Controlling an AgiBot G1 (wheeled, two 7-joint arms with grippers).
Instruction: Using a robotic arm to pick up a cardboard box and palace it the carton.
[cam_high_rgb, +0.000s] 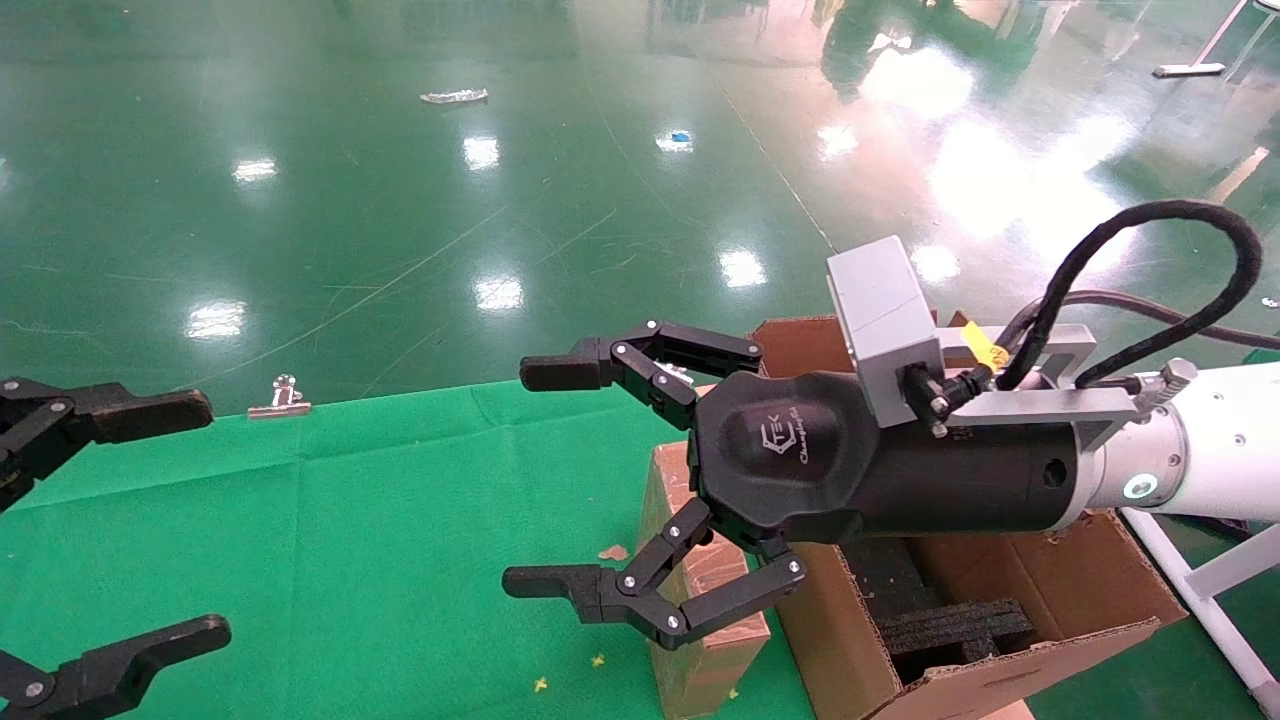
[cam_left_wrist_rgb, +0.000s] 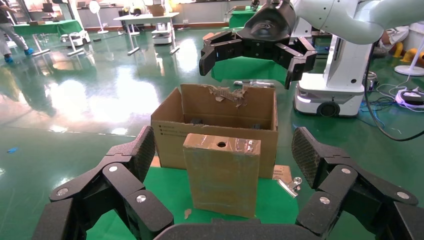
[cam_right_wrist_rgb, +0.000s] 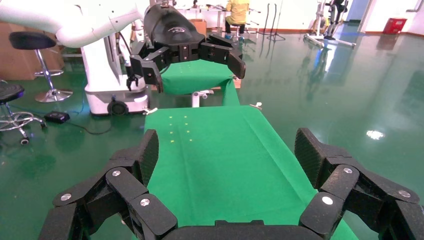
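The cardboard box (cam_high_rgb: 708, 655), small, brown and tape-glossy, stands upright on the green cloth right beside the carton (cam_high_rgb: 1010, 590). It also shows in the left wrist view (cam_left_wrist_rgb: 222, 175), with a round hole in its top face. The carton is large, with torn flaps and black foam inside, and shows behind the box in the left wrist view (cam_left_wrist_rgb: 170, 127). The robotic arm's right gripper (cam_high_rgb: 540, 477) is open and empty, hovering above the box and partly hiding it. My left gripper (cam_high_rgb: 197, 518) is open and empty at the table's left, facing the box.
A green cloth (cam_high_rgb: 350, 520) covers the table. A metal binder clip (cam_high_rgb: 282, 398) lies at its far edge, and small paper scraps (cam_high_rgb: 612, 552) lie near the box. Glossy green floor lies beyond. A white frame (cam_high_rgb: 1215, 590) stands right of the carton.
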